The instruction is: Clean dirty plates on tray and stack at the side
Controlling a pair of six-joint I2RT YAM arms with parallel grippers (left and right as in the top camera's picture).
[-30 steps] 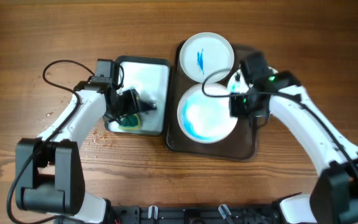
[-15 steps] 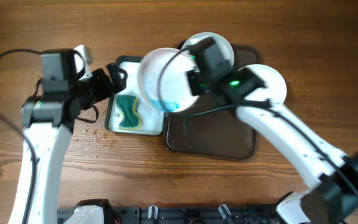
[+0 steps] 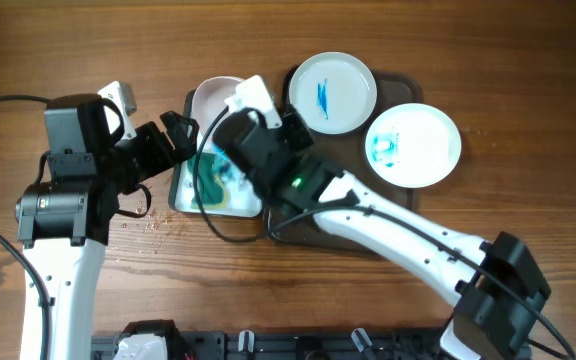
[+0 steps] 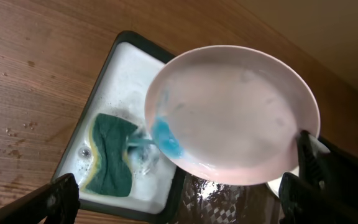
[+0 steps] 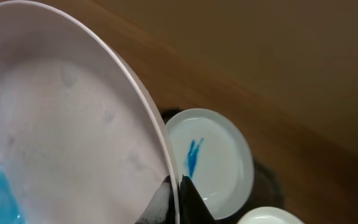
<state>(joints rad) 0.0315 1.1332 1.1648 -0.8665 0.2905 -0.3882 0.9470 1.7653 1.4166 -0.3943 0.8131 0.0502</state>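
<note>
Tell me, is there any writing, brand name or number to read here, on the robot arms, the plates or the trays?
No readable text: no words, brands or numbers show in any view.
The blue streak on the rear round white plate on the dark rectangular tray is a smear, not writing.
The teal blotch on the right-hand round white plate is a smear too.
The green dot on the right arm is a light, not a sign.
</note>
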